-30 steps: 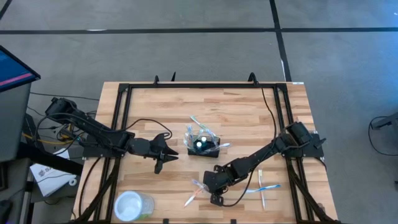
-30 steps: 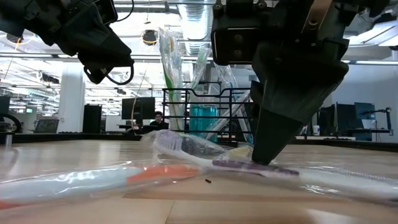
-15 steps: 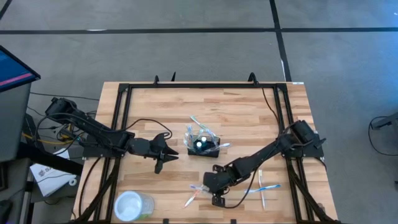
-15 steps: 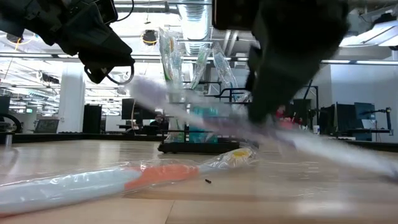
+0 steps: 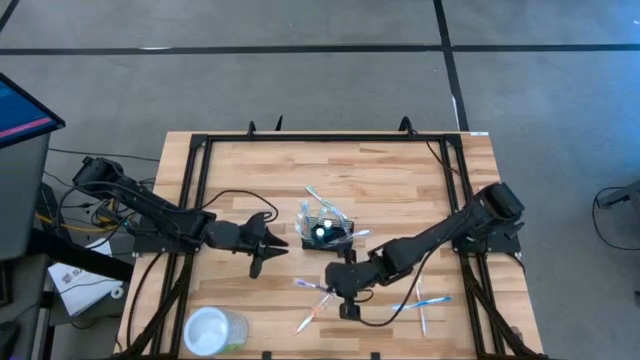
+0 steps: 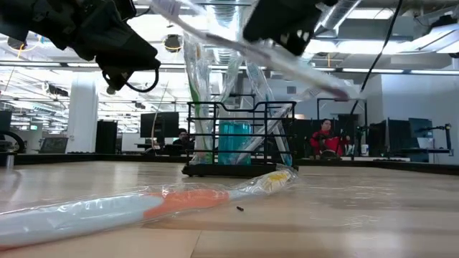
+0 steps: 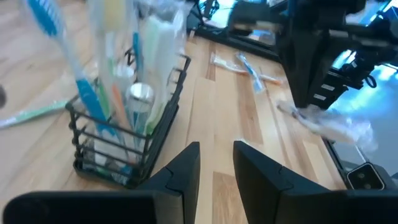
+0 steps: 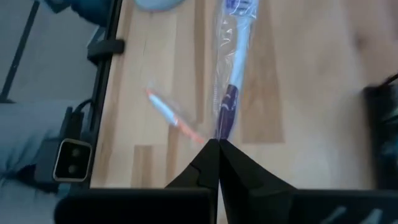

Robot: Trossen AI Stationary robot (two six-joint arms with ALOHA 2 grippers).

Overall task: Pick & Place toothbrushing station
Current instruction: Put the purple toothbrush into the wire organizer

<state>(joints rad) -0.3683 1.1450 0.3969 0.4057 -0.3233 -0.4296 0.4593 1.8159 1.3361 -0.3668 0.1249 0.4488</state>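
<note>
Caddy: the wire-mesh caddy [image 5: 327, 234] stands mid-desk, already stocked with several wrapped brushes and a tube.
Right fingers: the right gripper [image 8: 217, 144] is clenched on a purple wrapped toothbrush [image 8: 231, 93], raised off the desk [image 5: 390, 180] just beside the caddy.
Left fingers: the left gripper [image 7: 216, 163] waits released, beside the caddy.
Remaining: the held brush is judged undelivered; an orange toothbrush [image 6: 143, 204], a blue toothbrush and a white-and-orange toothbrush lie loose.

- Toothbrushing station [image 5: 328, 236] stands near the table's [image 5: 380, 170] centre, with wrapped toothbrushes upright in it.
- Left gripper [image 5: 262, 245] sits just left of the station, apart from it.
- Right gripper [image 5: 335, 283] is in front of the station, above the tabletop, with a wrapped purple-handled toothbrush [image 5: 308, 284] between its fingers.
- Orange-handled toothbrush [image 5: 312, 316] lies on the table beneath and in front of that gripper.
- Two more toothbrushes [image 5: 420, 302] lie to the front right.
- Clear cup [image 5: 212, 330] rests at the front-left edge.
</note>
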